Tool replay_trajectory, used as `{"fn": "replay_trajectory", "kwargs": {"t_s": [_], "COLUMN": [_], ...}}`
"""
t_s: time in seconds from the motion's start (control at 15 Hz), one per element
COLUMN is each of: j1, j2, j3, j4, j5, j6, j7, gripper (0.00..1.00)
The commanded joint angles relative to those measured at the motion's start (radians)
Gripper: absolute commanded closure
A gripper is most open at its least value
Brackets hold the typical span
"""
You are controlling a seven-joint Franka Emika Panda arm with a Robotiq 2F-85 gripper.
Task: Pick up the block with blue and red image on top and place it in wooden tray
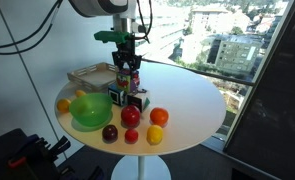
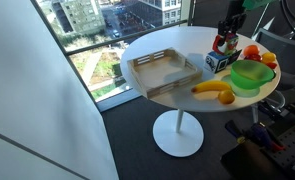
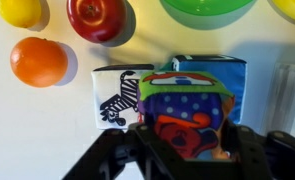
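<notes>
Block (image 3: 187, 108) | between the closing fingers (image 3: 255, 155), not yet pinched | black-and-white cube (image 3: 120, 97) just beside it

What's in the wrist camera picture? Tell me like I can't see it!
A black pincer straddles a small cube with a red-and-blue picture on top, beside a black-and-white cube on a white table. Higher in the picture sit a red apple, an orange fruit and a green bowl.
</notes>
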Motion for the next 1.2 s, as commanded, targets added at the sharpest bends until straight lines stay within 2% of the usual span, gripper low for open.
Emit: {"fn": "replay_trajectory", "kwargs": {"t_s": [0.0,0.47,0.8,1.13], "j1": [0.011,0.039,0.068,0.102], "j2": [-0.038,-0.082,-0.092,-0.065], "j3": [0.015,0.047,0.082,0.118], "j4": [0.001,0.013,0.029,0.060], "j5": [-0.025,-0.031,-0.012,0.020], "j6": [-0.028,-0.062,-0.073,-0.102], "j7": [0.004,-0.006,-0.024,0.011], "gripper": [0.68,0.78,0.78,0.78]}}
